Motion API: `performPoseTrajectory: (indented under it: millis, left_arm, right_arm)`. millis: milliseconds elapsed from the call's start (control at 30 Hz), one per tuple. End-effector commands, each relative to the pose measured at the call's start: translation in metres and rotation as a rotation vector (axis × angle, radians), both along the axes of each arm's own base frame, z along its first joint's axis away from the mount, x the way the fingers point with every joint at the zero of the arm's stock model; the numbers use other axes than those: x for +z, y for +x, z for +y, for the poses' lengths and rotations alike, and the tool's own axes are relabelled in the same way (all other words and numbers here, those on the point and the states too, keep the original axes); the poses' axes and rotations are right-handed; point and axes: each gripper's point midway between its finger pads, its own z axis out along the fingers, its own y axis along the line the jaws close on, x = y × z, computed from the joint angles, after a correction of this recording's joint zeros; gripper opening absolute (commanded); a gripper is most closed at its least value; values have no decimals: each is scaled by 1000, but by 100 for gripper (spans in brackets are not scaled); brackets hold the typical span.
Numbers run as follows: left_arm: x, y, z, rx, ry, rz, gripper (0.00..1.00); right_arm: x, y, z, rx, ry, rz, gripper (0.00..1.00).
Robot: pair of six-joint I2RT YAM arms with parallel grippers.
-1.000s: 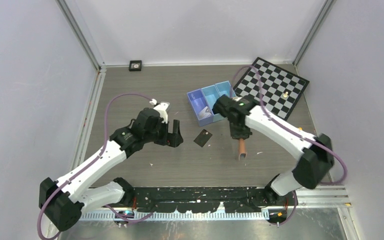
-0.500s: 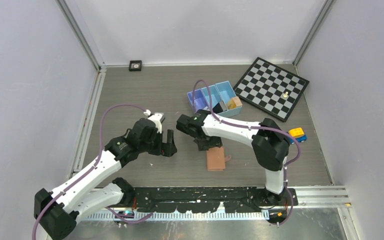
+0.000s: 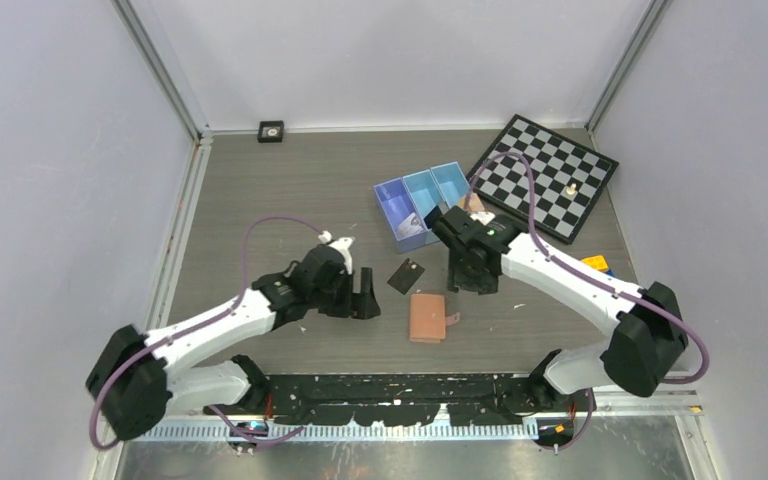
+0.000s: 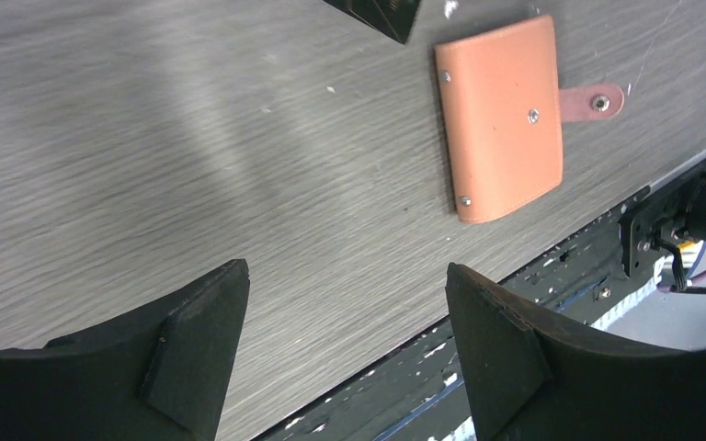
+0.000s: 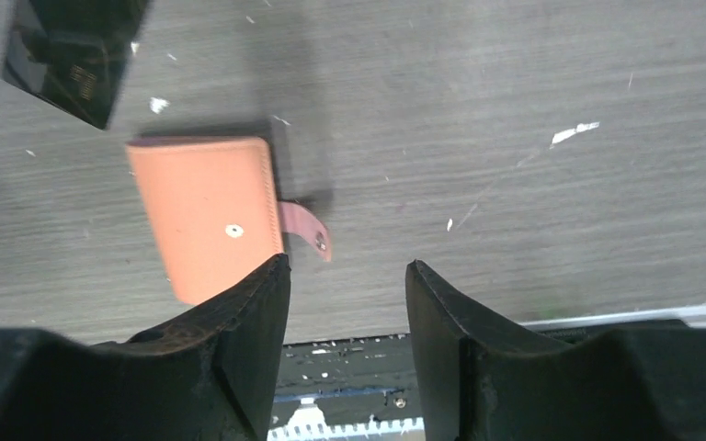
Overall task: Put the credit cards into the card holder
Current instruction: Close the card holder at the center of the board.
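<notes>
- Grippers first: how do they stand?
- The left gripper (image 4: pixel 345 354) has its fingers (image 4: pixel 193 354) spread wide, with only bare table (image 4: pixel 147 138) between them. The right gripper (image 5: pixel 345 340) is parted too, and nothing sits between its fingers (image 5: pixel 446 340).
- Where is the wallet?
- The wallet (image 3: pixel 427 317) lies folded and flat on the table, its snap tab (image 4: pixel 594 99) undone and sticking out sideways. From the left gripper it is ahead and off to the right, well clear of the fingertips. From the right gripper it is ahead and to the left. In that wrist view the left finger overlaps the wallet's near corner, and I cannot tell whether they touch.
- And the card?
- One black card (image 3: pixel 406 275) lies flat just past the wallet, close beside it but apart. For both grippers it is farther off than the wallet. It shows at the top edge of the left wrist view and in the top left corner of the right one. From above, it sits between the two grippers.
- Anything else nearby?
- A blue bin (image 3: pixel 410 205) with three sections stands beyond the right gripper, partly hidden by that arm. Farther to that gripper's right is a chessboard (image 3: pixel 545 170) with one small pale piece (image 3: pixel 567 188) on it. A yellow and blue block (image 3: pixel 596 264) shows beside the right arm.
</notes>
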Motion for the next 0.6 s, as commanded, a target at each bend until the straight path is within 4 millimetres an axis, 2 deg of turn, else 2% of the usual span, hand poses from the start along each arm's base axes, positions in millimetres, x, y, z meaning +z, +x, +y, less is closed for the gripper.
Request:
performPoseTrajectory:
  millis: [0, 133, 267, 400, 567]
  left_arm:
    - [17, 14, -57, -44, -141, -40, 80]
    - [4, 18, -84, -81, -158, -7, 80]
    - [-6, 20, -104, -106, -195, 19, 80]
    - [-23, 22, -115, -119, -178, 50, 79]
    - [-37, 20, -119, -133, -144, 66, 77]
  right_arm:
    - [-10, -16, -1, -12, 133, 50, 51]
    - [-19, -21, 1, -66, 227, 51, 43]
    - [-28, -20, 9, -101, 305, 52, 41]
    - [-42, -21, 12, -108, 307, 83, 39]
    - [-50, -22, 11, -108, 287, 98, 35]
